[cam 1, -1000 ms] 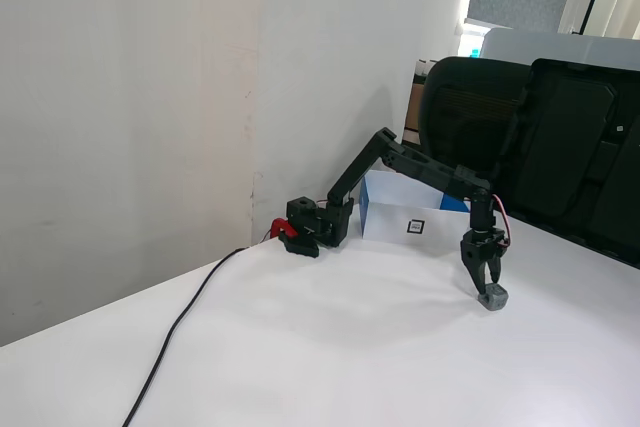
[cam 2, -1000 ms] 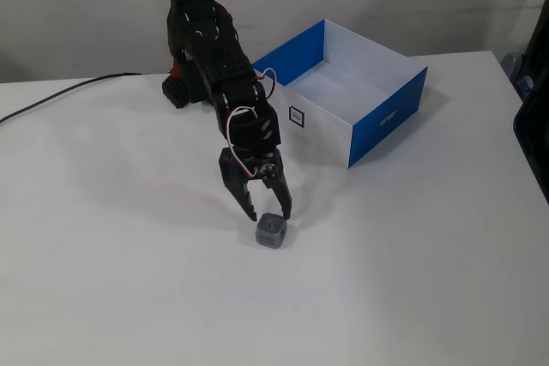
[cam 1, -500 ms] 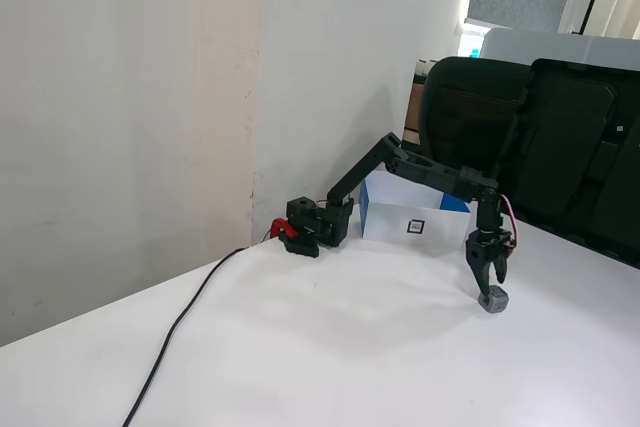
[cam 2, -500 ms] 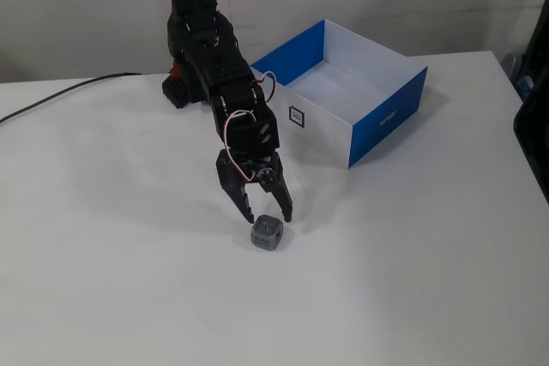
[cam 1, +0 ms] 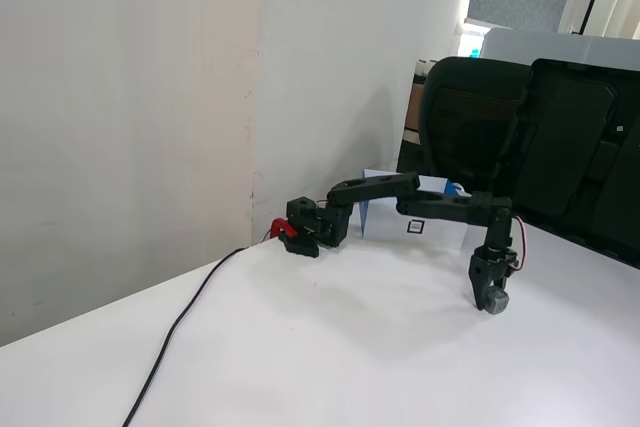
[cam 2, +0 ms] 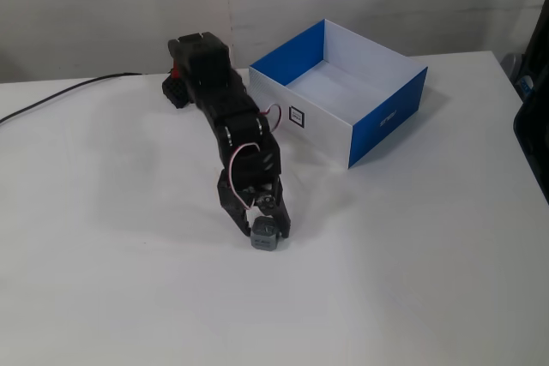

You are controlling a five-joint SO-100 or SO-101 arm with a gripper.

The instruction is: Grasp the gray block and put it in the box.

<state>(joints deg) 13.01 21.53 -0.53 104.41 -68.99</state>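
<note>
Arm (cam 2: pixel 227 109) stretched low over the white bench (cam 2: pixel 412 280), forearm near horizontal, hand (cam 2: pixel 262 231) pointing straight down. In a fixed view hand (cam 1: pixel 489 297) sits at bench level with the block (cam 1: pixel 494 300) between its fingers. In a fixed view block (cam 2: pixel 264 233) rests on the bench, a finger (cam 2: pixel 235 212) on its left and the other on its right, both just beside or touching it. Fingers drawn in around the block; firm pinch or only bracketing it, cannot tell from either view. Block looks to be on the surface, not lifted.

Box (cam 2: pixel 382 122) is up and to the right of the hand in that view, well apart from the block, white outside, blue inner wall, interior bare white. Square marker (cam 2: pixel 297 117) on its near-left face. In a fixed view the box (cam 1: pixel 440 230) is partly hidden behind the arm.

Arm base (cam 1: pixel 315 222) by the wall, red part (cam 1: pixel 281 228) on it, black cable (cam 1: pixel 190 312) running off across the bench. Black chair (cam 1: pixel 470 127) behind the bench.
</note>
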